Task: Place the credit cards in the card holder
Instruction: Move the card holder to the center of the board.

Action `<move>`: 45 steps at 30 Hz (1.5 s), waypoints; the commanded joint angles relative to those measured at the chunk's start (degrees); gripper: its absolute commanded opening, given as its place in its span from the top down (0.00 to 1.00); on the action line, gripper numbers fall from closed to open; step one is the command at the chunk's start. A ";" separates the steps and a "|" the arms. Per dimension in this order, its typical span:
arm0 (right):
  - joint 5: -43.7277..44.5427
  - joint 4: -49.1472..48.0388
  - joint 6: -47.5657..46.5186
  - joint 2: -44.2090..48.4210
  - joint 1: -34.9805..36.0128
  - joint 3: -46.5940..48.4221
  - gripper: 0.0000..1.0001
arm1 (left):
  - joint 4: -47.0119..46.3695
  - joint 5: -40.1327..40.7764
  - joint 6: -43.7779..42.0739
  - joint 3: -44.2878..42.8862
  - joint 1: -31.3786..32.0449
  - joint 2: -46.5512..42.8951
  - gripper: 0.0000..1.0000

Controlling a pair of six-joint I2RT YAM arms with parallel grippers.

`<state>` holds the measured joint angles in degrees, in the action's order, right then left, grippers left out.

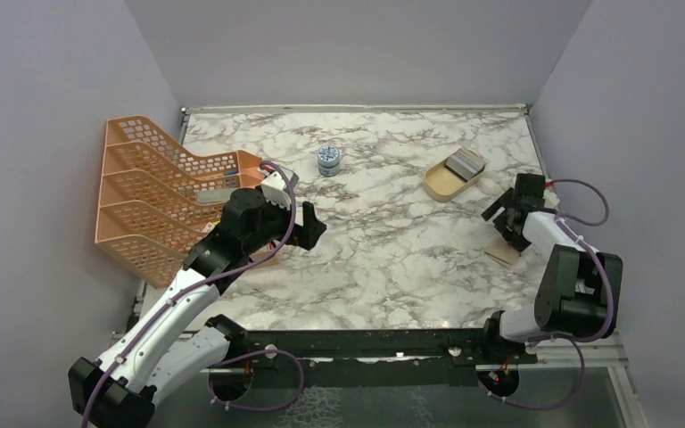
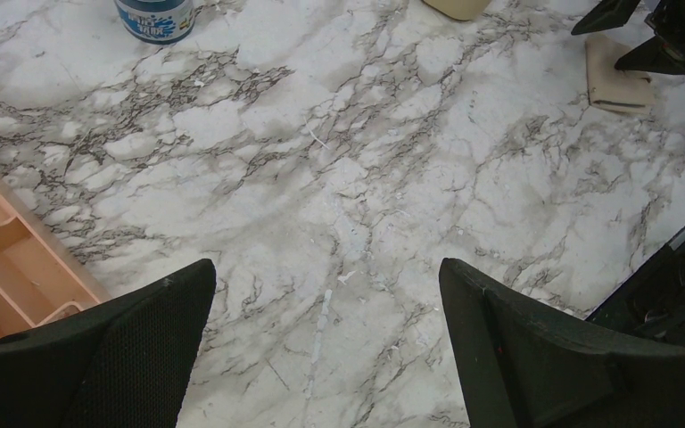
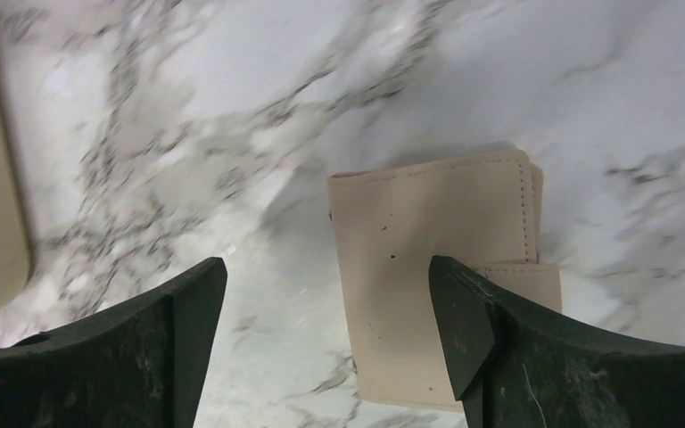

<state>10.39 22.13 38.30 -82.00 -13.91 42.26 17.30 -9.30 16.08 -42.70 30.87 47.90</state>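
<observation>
Grey walls close round the white marble desk (image 1: 383,259) that carries everything I work on. My left fingers (image 2: 325,267) are spread wide with only bare marble showing between them, and they grip nothing. Behind them on their left side stands the orange tiered rack (image 1: 143,205). Ahead of them and to the left sits a small blue tin (image 2: 153,16).

My right fingers (image 3: 327,263) are also parted wide and hold nothing. The card holder (image 3: 410,267) lies flat and closed on the desk just below them, tan side up with its stitched edge showing. It is not centred in the gap. It runs from near the middle of the gap across under the right-hand finger, which hides its near corner. I cannot tell whether that finger touches it.

The credit cards (image 1: 465,162) are not near the holder. They rest in the beige dish (image 1: 440,187), out ahead of my right fingers and off to their left. They look grey and silvery. How many cards lie there I cannot make out. The dish's pale wall just shows at the left edge of my right wrist view.
</observation>
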 commanded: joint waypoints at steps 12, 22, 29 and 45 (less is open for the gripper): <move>-6.98 -0.52 8.78 -7.03 26.87 0.81 0.18 | 0.32 2.87 -0.87 0.42 0.13 -1.99 0.01; -6.26 0.60 7.42 -12.04 46.41 8.02 0.19 | 0.53 3.76 -1.02 0.51 0.15 -1.63 0.01; -8.05 2.01 7.90 -5.28 48.35 6.61 0.21 | 0.55 3.85 -1.05 0.34 0.15 -0.69 0.01; -5.35 1.29 30.22 11.10 48.37 -5.58 0.46 | 0.65 3.76 -1.39 0.42 0.16 -0.67 0.01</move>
<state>1.72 22.44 66.43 -72.47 34.50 35.09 18.15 -6.74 15.57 -42.68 30.87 47.94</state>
